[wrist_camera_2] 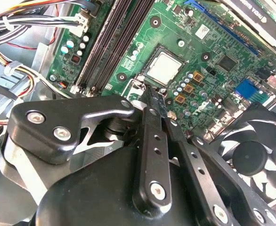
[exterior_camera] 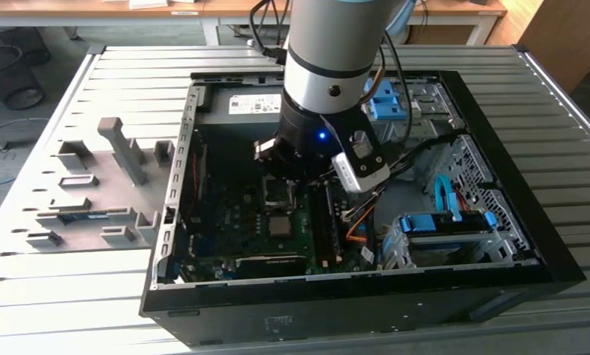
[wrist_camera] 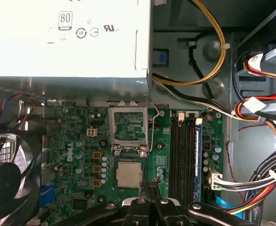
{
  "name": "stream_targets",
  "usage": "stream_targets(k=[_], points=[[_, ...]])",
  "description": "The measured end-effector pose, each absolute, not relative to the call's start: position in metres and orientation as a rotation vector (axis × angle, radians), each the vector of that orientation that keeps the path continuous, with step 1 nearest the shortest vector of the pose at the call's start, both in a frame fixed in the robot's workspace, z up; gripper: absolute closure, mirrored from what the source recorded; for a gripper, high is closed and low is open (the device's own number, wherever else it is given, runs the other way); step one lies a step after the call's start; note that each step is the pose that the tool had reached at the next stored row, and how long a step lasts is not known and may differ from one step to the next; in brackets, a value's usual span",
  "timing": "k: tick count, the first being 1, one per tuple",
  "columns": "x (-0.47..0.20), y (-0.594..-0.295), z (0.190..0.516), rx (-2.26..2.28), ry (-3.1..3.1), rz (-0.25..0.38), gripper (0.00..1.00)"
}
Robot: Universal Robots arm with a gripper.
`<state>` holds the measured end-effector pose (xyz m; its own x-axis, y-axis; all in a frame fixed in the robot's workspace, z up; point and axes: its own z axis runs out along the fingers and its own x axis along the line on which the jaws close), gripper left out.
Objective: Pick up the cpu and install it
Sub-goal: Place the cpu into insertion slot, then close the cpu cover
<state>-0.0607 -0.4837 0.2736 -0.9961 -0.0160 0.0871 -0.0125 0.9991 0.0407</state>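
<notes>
The cpu (wrist_camera: 129,174) is a square silver chip lying flat in its socket on the green motherboard (wrist_camera: 77,141); it also shows in the second wrist view (wrist_camera_2: 165,66). The socket's metal retention frame (wrist_camera: 128,126) stands swung open beside it. My gripper (wrist_camera: 150,185) hovers just off the cpu's edge, on the side toward the memory slots. Its black fingers (wrist_camera_2: 150,136) are shut tip to tip, with nothing visible between them. In the exterior view the arm's wrist (exterior_camera: 320,140) reaches down into the open computer case (exterior_camera: 177,222).
A grey power supply (wrist_camera: 67,37) borders the board on one side, and a black fan (wrist_camera: 6,174) sits by another. Memory slots (wrist_camera: 182,150) and bundled cables (wrist_camera: 260,179) lie beyond the gripper. A grey fixture tray (exterior_camera: 88,200) rests at the exterior view's left.
</notes>
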Motion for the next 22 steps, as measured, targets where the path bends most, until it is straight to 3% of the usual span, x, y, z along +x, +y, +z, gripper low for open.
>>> stream_targets(k=[16,18,22], points=[[-0.0608,-0.4837,0.2765,0.022,-3.053,-0.064,0.9],[-0.0607,-0.4838,0.2765,0.023,-3.053,-0.091,0.9],[-0.0608,-0.4837,0.2765,0.028,-3.048,-0.202,0.9]])
